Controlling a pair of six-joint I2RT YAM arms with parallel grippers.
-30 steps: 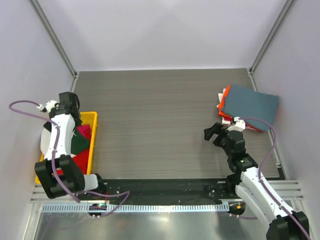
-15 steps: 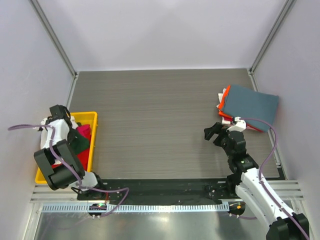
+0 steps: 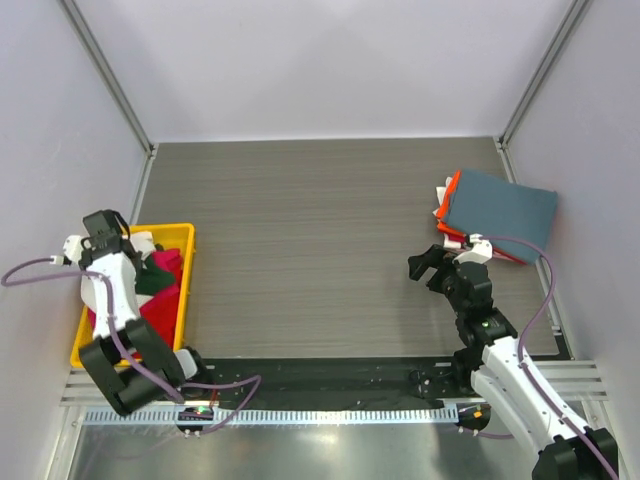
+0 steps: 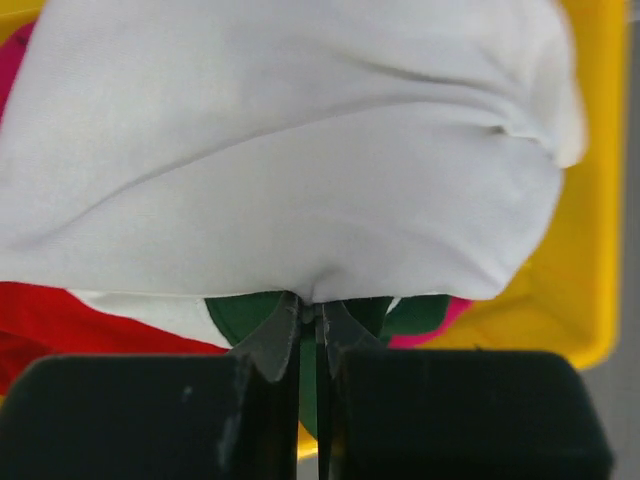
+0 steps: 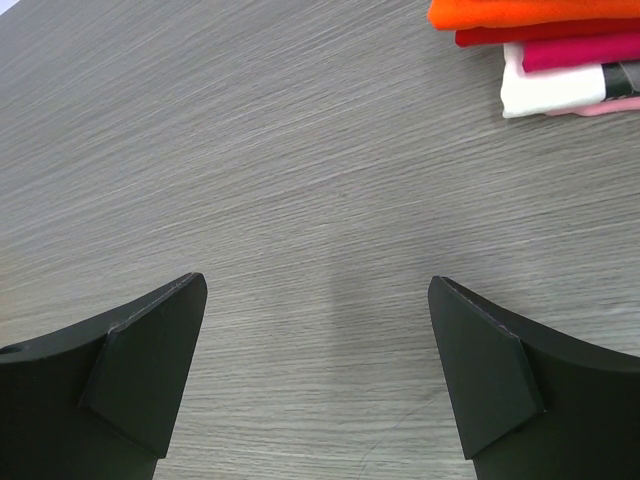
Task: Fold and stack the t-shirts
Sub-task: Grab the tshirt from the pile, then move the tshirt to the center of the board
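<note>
In the left wrist view my left gripper [image 4: 312,306] is shut, pinching a fold of the cream-white t-shirt [image 4: 290,150] with dark green trim [image 4: 245,312]. That shirt lies in the yellow bin [image 4: 592,250] on top of red [image 4: 60,310] and magenta cloth. From above, the left gripper [image 3: 118,250] reaches down into the bin [image 3: 187,270] at the table's left edge. At the right, folded t-shirts form a stack [image 3: 497,212], slate-blue on top and orange at its edge. My right gripper [image 3: 427,272] hovers open just in front of that stack, holding nothing.
The right wrist view shows bare grey wood-grain table [image 5: 300,150] between the open right gripper [image 5: 318,290], with the stack's corner [image 5: 540,40] at the upper right. White walls enclose the table on three sides. The arm bases stand on a metal rail [image 3: 320,385].
The left gripper has dropped into the bin and shut on the cream-white shirt; it stood open a second ago. The right arm has not moved.
</note>
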